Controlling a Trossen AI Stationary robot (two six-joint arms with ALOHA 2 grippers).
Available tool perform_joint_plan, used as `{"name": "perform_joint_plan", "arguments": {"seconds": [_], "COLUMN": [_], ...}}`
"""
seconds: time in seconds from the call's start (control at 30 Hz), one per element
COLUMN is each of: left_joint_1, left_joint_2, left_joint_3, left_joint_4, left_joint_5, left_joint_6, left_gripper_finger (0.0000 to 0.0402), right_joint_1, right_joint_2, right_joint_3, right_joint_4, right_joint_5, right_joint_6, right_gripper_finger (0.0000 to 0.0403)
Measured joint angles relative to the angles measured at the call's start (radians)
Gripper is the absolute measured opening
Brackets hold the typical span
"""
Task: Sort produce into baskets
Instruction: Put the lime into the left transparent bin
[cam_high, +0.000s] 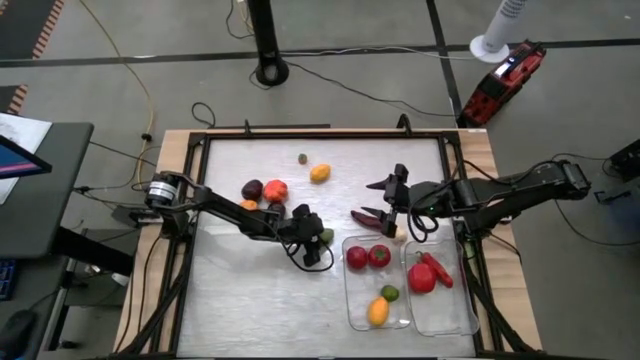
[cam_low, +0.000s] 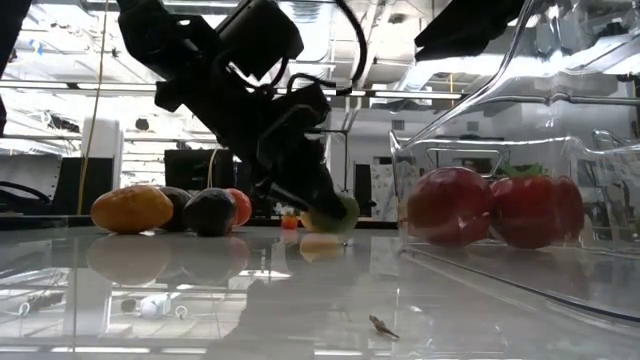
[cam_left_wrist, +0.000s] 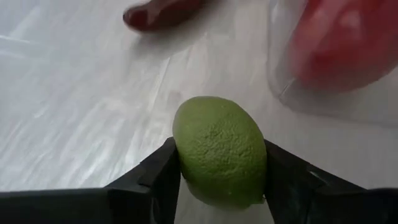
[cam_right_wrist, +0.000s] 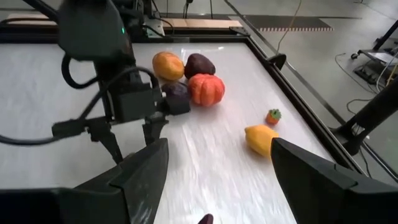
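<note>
My left gripper (cam_high: 320, 243) is shut on a green lime (cam_left_wrist: 219, 149) near the table's middle, just left of the bins; it also shows in the low view (cam_low: 335, 213). My right gripper (cam_high: 386, 200) is open and empty, above a dark red vegetable (cam_high: 368, 218) lying on the table. Two clear bins stand at the near right. The left bin (cam_high: 350, 300) holds two red tomatoes, a lime and a yellow fruit. The right bin (cam_high: 465, 310) holds red peppers. Purple (cam_high: 252, 189), red-orange (cam_high: 275, 190) and orange (cam_high: 248, 205) pieces lie at the left. My left gripper pinches the lime's two opposite sides (cam_left_wrist: 181, 155) between its two fingers (cam_left_wrist: 163, 177), across its middle. The fingers slant down from the table's left. The lime sits at or just above the tabletop; I cannot tell whether it touches.
A yellow-orange fruit (cam_high: 320, 173) and a small green-orange piece (cam_high: 302, 158) lie toward the far edge. A raised dark frame (cam_high: 200, 200) rims the table. Bare tabletop lies near the front left (cam_high: 260, 300).
</note>
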Motion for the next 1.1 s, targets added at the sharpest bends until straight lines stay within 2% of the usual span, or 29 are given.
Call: {"name": "perform_joint_plan", "arguments": {"seconds": [0.33,0.53,0.6,0.8,0.97,1.1], "left_joint_1": [-0.01,-0.016,-0.023,-0.077,-0.116,-0.134], "left_joint_2": [-0.1,-0.233,-0.265,-0.296,-0.295,-0.294], "left_joint_3": [0.0,0.0,0.0,0.0,0.0,0.0], "left_joint_4": [-0.033,-0.084,-0.048,0.095,0.128,0.194], "left_joint_5": [-0.005,-0.081,-0.072,0.059,0.051,0.047], "left_joint_6": [0.053,0.099,0.104,0.135,0.134,0.101], "left_gripper_finger": [0.0174,0.0174,0.0174,0.0174,0.0174,0.0174], "right_joint_1": [0.0,0.0,0.0,0.02,0.066,0.096], "right_joint_2": [-0.003,-0.003,-0.003,-0.059,-0.125,-0.166], "right_joint_3": [0.0,0.0,0.0,0.0,-0.007,-0.044], "right_joint_4": [0.005,0.003,0.001,-0.018,-0.036,-0.032], "right_joint_5": [0.002,0.003,0.005,0.075,0.125,0.213], "right_joint_6": [0.011,0.011,0.01,0.011,0.031,0.034], "right_gripper_finger": [0.0311,0.0311,0.0311,0.0311,0.0311,0.0311]}}
